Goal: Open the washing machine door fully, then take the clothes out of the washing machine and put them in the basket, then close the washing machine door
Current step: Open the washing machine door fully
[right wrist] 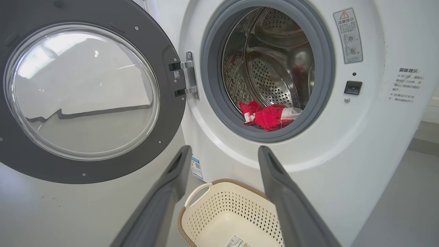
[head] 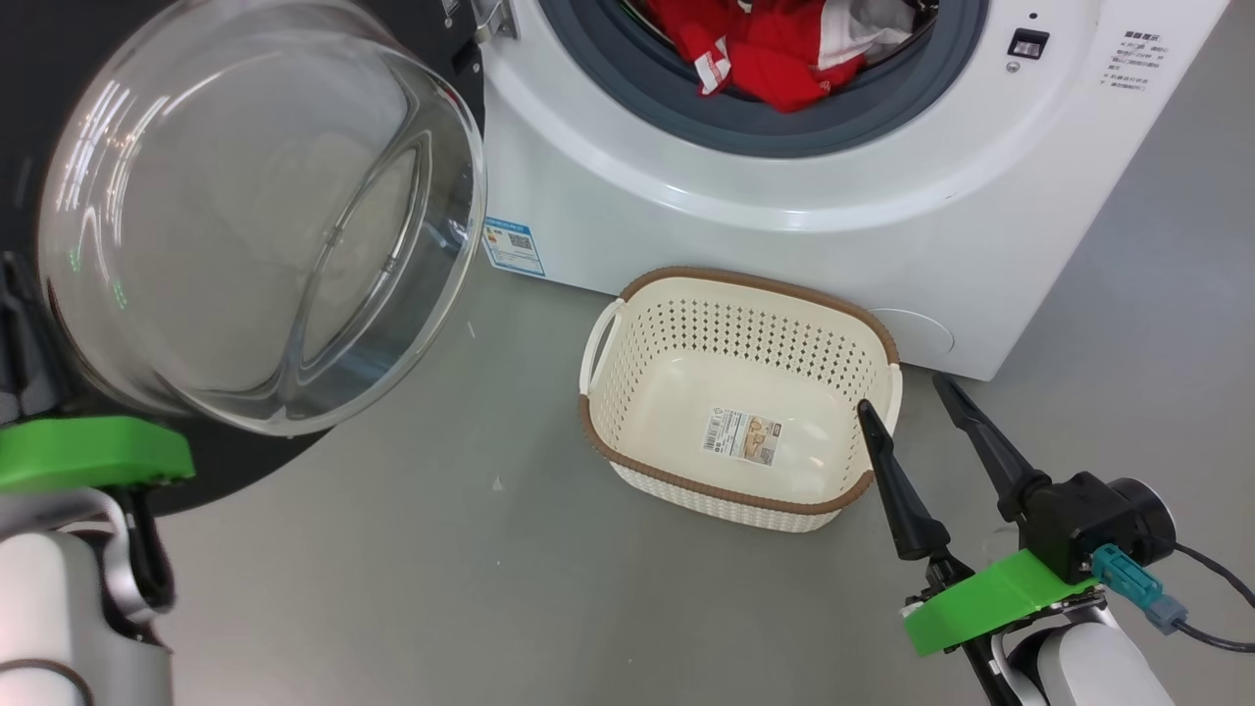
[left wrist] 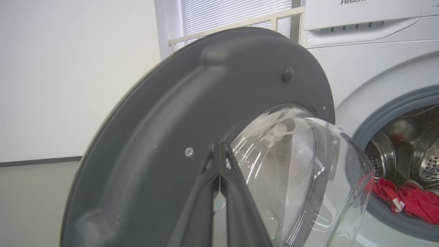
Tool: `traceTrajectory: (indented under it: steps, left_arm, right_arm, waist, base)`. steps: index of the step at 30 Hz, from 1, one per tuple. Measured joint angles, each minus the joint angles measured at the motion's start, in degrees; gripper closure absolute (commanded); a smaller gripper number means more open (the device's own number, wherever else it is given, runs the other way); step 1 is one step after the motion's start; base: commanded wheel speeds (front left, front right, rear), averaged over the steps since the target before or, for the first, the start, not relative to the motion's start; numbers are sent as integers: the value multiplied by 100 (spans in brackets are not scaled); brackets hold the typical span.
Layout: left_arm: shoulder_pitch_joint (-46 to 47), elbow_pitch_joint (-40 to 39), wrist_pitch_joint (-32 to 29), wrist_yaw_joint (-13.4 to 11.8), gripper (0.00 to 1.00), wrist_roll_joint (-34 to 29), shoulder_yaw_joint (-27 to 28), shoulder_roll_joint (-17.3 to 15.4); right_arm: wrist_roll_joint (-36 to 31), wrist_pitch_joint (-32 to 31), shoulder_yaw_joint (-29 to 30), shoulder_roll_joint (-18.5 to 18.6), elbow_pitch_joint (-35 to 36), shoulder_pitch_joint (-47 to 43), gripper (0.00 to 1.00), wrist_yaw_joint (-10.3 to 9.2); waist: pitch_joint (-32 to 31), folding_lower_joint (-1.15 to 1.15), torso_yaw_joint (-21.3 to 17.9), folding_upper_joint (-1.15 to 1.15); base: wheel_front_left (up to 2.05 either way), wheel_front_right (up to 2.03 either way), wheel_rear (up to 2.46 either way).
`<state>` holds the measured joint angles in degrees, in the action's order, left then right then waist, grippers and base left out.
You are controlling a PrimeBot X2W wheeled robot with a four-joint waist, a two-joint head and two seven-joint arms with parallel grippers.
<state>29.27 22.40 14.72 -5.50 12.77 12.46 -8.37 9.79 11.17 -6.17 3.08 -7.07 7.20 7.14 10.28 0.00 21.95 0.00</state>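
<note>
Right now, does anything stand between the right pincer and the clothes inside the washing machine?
Nothing visible does. The open right pincer faces the drum, where the clothes lie near the front. The washing machine door is swung aside to the left, and the basket sits on the floor below.

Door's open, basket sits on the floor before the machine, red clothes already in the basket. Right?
Not quite. The clothes lie inside the machine; the basket holds just its sticker, as the head view shows. The rest stands.
</note>
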Motion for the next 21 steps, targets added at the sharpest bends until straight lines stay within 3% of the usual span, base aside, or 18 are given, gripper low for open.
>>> traceTrajectory:
  steps: [1, 2, 14, 21]
  left_arm:
    - [-63, -188, 0, 5, 7, -42, -34, 52]
    - [-133, -383, 0, 7, 0, -93, -91, 98]
    - [-972, -2007, -101, 439, 0, -110, -802, 392]
    - [-1276, -2297, -216, 590, 0, 34, -1145, 481]
  right_arm:
    - [21, 1, 0, -1, -13, 1, 0, 0]
    - [36, 33, 1, 0, -25, 1, 0, 0]
    - [129, 227, 199, -4, -212, 79, 0, 0]
    - [129, 300, 469, -8, -223, 246, 0, 0]
  waist:
    - [-9, 0, -7, 0]
    - [-18, 0, -16, 0]
    - [-132, 0, -400, 0]
    - [-184, 0, -804, 0]
  base:
    - [0, 0, 0]
    - [0, 0, 0]
    - [0, 0, 0]
    - [0, 0, 0]
